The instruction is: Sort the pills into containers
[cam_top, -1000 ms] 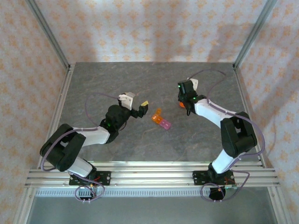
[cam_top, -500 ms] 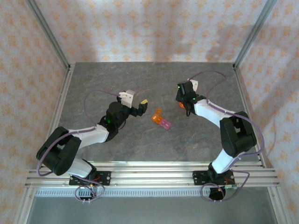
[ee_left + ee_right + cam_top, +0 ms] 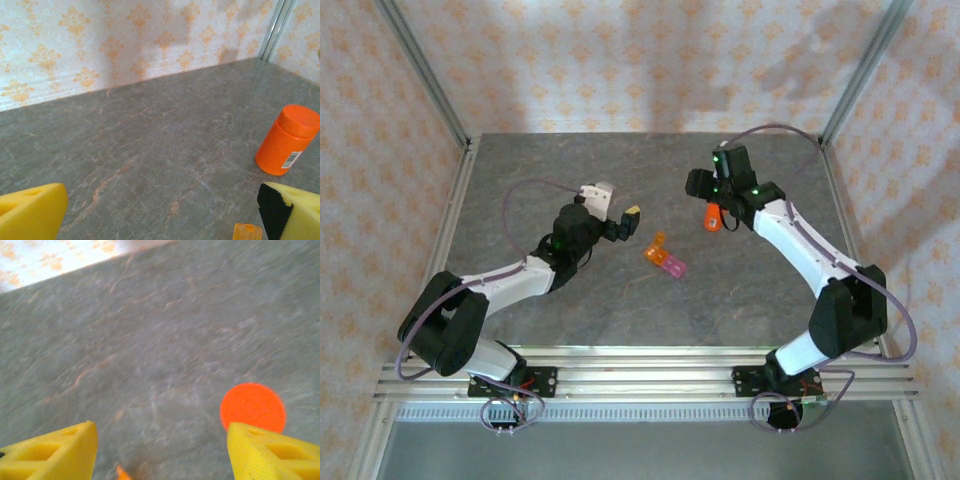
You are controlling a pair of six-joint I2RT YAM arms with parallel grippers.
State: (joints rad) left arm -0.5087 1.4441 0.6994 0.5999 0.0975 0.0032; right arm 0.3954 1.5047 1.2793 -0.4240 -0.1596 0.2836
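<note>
On my feed I see a grey veined-stone counter [image 3: 620, 310] boxed on 3 sides by cream wallpapered walls [image 3: 620, 60] with orange damask motifs. 2 aluminium posts [image 3: 425, 72] rise at the far corners, and soft shadows mottle the back wall.

A grey, marble-veined bench [image 3: 620, 180]. Near its middle lie a small orange container [image 3: 655, 249] and a pink container [image 3: 673, 266], touching. To their right, apart, an orange bottle [image 3: 712, 217] stands upright.
</note>
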